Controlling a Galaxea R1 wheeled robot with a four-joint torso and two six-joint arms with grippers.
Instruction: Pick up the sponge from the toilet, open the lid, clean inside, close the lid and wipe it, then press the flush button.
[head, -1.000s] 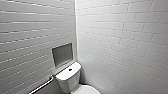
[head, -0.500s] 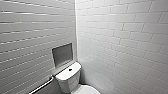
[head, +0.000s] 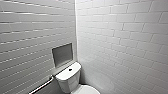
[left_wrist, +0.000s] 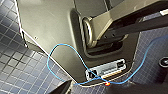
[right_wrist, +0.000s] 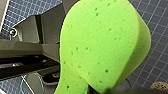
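Observation:
The white toilet (head: 68, 76) stands low in the head view, in the corner of the tiled walls. Its tank has a dark flush button (head: 70, 69) on top. Below the tank, a rounded white part that may be the lid (head: 87, 90) is cut off by the picture's edge. In the right wrist view the bright green sponge (right_wrist: 100, 45) hangs large and close above the dark tiled floor, with my right gripper (right_wrist: 105, 90) shut on its narrow part. My left gripper is open and holds nothing.
A grey recessed niche (head: 62, 54) sits in the wall above the tank, and a metal grab rail (head: 42, 86) runs along the left wall. The robot's grey base (left_wrist: 50, 30) with a blue cable (left_wrist: 53, 53) stands on the dark small-tiled floor (left_wrist: 15, 65).

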